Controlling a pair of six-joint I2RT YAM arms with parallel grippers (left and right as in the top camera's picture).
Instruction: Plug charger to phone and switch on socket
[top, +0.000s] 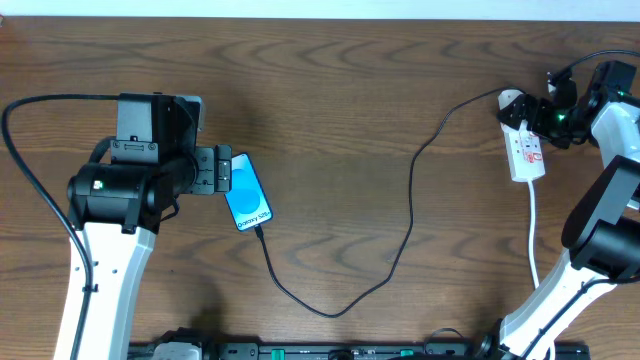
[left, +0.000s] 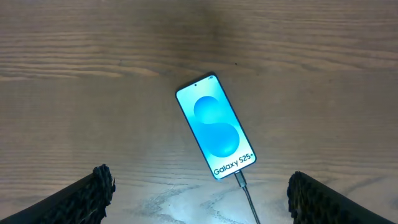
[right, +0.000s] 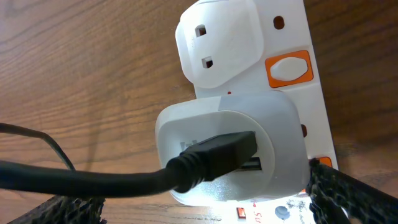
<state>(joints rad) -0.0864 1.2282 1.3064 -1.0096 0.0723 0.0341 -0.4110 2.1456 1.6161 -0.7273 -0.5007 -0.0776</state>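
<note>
The phone (top: 247, 192) (left: 216, 126) lies face up on the wooden table with its blue screen lit. The charger (top: 410, 215) is a thin black cable; its plug tip (left: 239, 179) sits in the phone's bottom edge. Its other end enters a white adapter (right: 224, 143) standing on the socket (top: 526, 152) (right: 292, 31) at the far right. My left gripper (top: 215, 170) (left: 202, 205) hangs open just left of the phone, holding nothing. My right gripper (top: 550, 115) (right: 205, 208) is open over the socket, its fingers (right: 345, 193) on either side of the adapter. An orange switch (right: 289, 68) shows beside an unused outlet.
The socket's thick white cord (top: 533, 230) runs toward the front edge past the right arm's base. A thick black robot cable (top: 30, 170) loops round the left arm. The charger cable sags in a wide loop (top: 330, 312) across the middle front.
</note>
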